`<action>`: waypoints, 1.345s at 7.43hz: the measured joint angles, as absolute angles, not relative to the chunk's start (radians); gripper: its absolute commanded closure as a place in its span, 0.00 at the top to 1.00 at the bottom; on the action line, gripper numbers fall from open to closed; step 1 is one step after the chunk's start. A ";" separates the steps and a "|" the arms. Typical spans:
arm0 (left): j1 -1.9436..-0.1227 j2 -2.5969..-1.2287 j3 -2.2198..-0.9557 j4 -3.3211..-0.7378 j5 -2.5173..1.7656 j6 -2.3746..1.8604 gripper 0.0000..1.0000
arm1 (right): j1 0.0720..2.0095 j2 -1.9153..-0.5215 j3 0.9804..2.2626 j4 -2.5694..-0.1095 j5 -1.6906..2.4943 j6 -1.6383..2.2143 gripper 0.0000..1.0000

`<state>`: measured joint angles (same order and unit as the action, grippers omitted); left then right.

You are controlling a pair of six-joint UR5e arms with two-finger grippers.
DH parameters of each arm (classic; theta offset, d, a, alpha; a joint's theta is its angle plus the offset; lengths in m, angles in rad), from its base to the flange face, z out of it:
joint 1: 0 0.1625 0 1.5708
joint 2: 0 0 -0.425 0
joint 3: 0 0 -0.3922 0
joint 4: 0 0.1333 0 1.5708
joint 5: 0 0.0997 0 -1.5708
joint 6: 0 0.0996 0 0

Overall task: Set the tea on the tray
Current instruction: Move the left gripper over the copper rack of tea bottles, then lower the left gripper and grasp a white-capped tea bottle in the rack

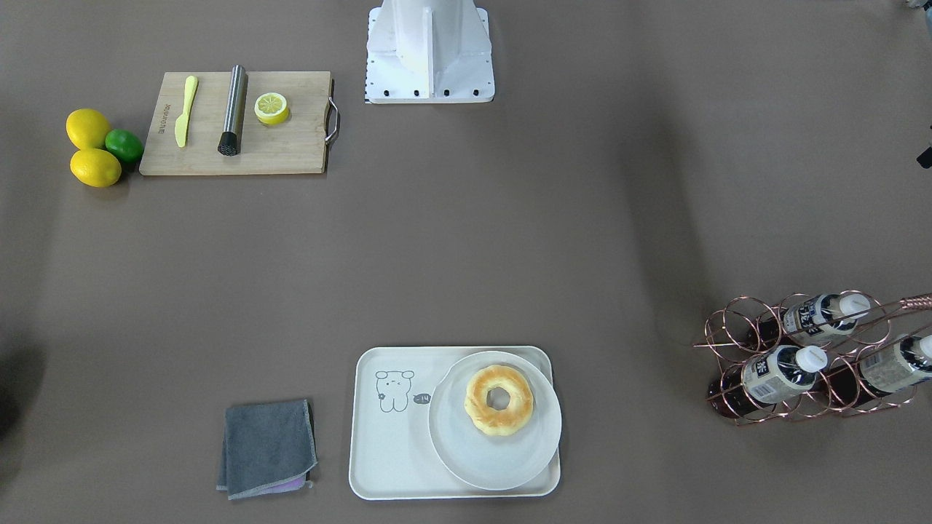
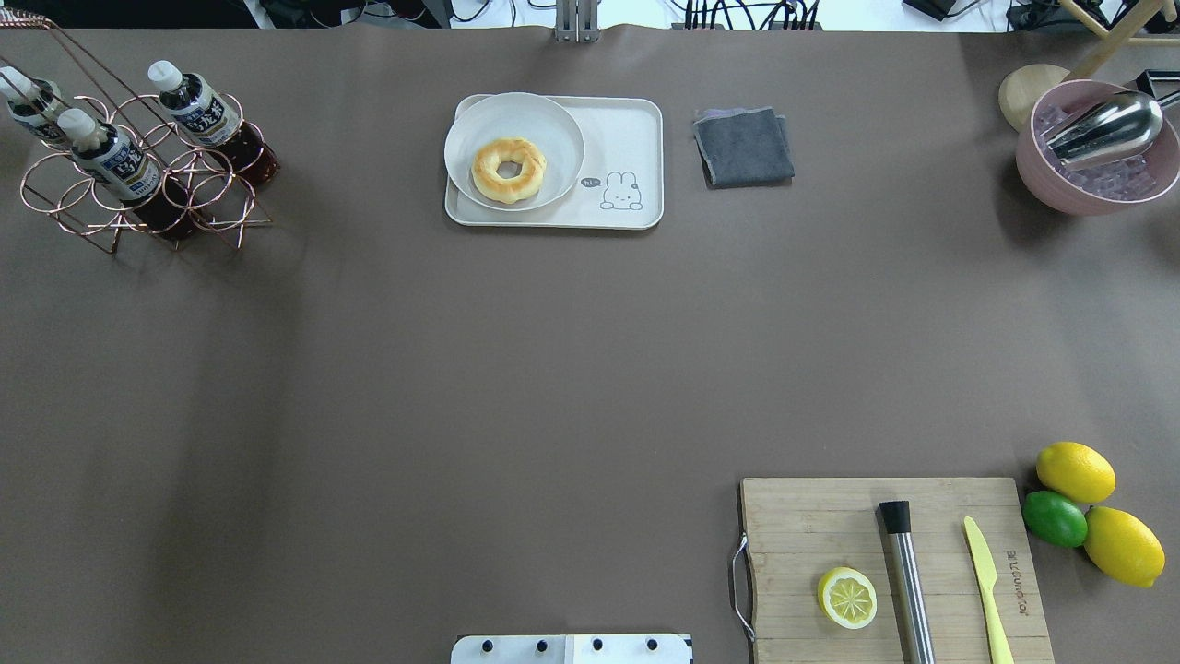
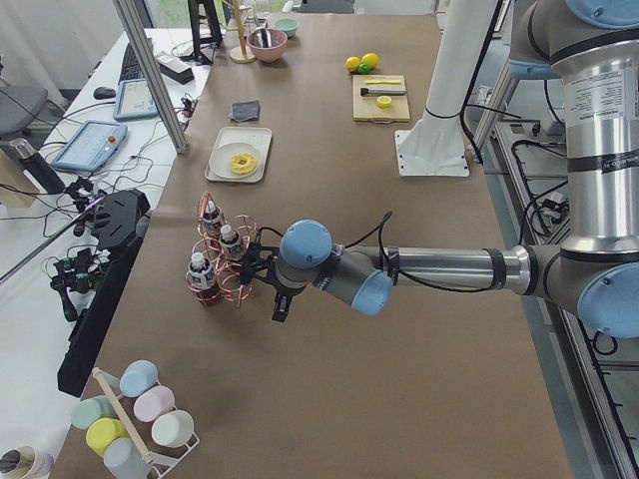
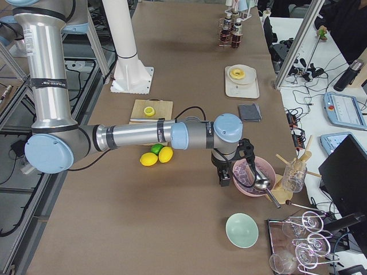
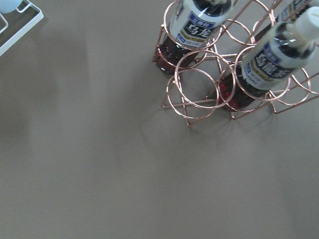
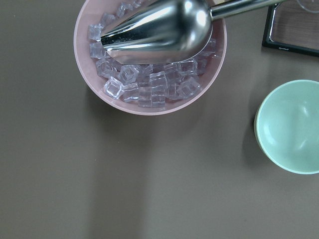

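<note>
Grippers show up only in the two side views, so I cannot tell if the left gripper (image 3: pixel 274 289) or the right gripper (image 4: pixel 222 175) is spread or pressed together. Neither one is seen touching a thing.

The left gripper hangs over the worktop (image 2: pixel 461 369), close to a copper wire rack (image 2: pixel 175 184). Three tea bottles (image 2: pixel 198 106) stand in the rings of that rack. They lean a bit. Each has a white cap and dark red-brown tea inside. The rack sits at the far left part of the worktop in the overhead view.

The tray (image 2: pixel 631 129) is well apart from the rack, at the far middle. No bottle is on it yet. A round white plate (image 2: pixel 553 124) fills one half of the tray, and a donut (image 2: pixel 508 170) lies on the plate. The half with the little drawn animal is bare. A folded gray cloth (image 2: pixel 743 146) lies just beside the tray.

The right gripper hangs near a pink bowl (image 6: pixel 94 84) full of ice cubes, with a shiny metal scoop (image 6: pixel 159 27) resting in it. A pale green bowl (image 6: pixel 289 127) sits near the pink one.
</note>
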<state>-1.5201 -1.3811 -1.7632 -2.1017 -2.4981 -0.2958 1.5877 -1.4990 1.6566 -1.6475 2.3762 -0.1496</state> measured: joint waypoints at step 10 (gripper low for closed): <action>-1.148 -1.493 -2.045 -2.019 -2.089 -0.851 0.98 | 1.588 -1.517 1.644 -1.649 2.363 -0.149 1.00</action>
